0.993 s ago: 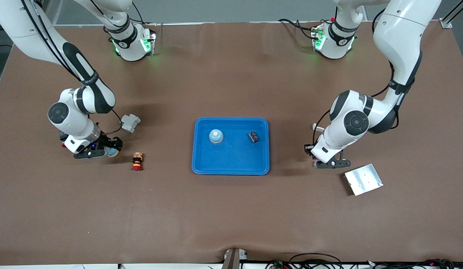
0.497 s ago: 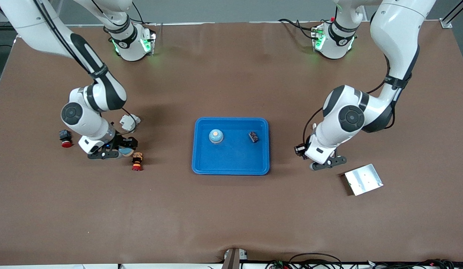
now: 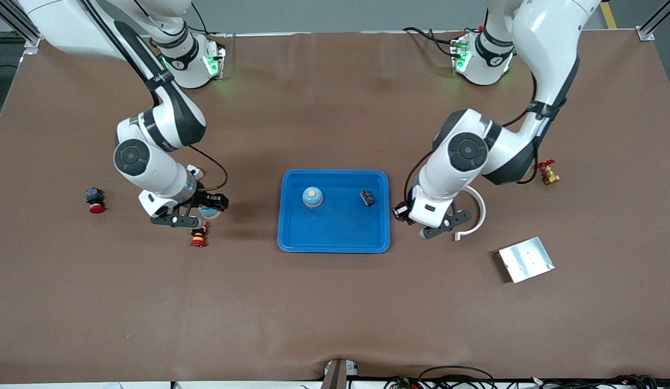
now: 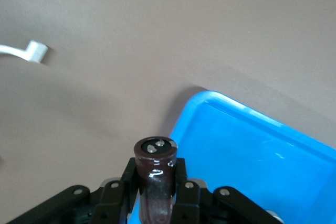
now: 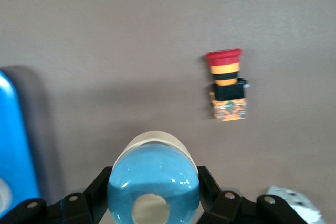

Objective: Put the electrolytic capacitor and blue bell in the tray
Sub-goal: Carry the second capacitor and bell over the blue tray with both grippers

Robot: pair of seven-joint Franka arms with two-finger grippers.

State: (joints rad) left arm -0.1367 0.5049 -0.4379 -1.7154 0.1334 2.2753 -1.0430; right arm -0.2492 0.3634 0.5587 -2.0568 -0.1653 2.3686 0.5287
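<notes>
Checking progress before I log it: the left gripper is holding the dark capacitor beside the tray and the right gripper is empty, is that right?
Not quite. The right gripper is shut on the blue bell, as the right wrist view shows. The left gripper does hold the capacitor beside the tray.

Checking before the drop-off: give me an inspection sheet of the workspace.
Surface: brown table, flat.
Job's things: tray holds a blue bell and a small dark part.
Clutter: red button, second red button, white curved piece, silver plate, brass valve.
Grippers: left gripper fingers shut on capacitor, at the tray's rim; right gripper shut on second blue bell, over the table beside a red button.
Cables: bundle at the table's near edge.
Surroundings: grey floor and metal frame parts beyond the table.
</notes>
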